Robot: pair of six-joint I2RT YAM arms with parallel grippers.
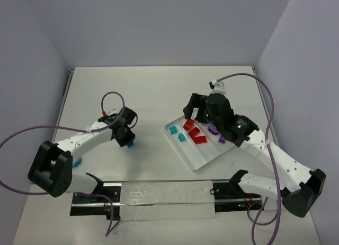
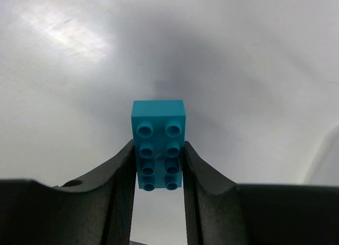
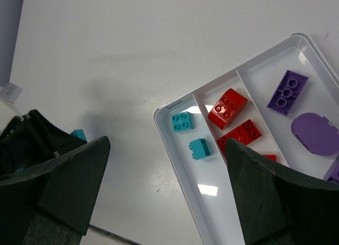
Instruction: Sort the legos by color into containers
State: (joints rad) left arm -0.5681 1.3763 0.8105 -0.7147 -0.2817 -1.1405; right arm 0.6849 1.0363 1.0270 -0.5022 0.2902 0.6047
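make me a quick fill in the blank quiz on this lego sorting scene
1. The left gripper is shut on a teal brick that shows ____ studs.
2. The middle compartment of the white tray holds only bricks coloured ____.
3. The right gripper hangs above the tray with its jaws ____.
4. The teal bricks lying in the tray number ____.

Missing words: eight; red; open; two

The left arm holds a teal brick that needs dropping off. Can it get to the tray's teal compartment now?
Probably yes: the right fingers hang over the tray's red and purple side, while the teal compartment, nearest the left arm, looks uncovered.
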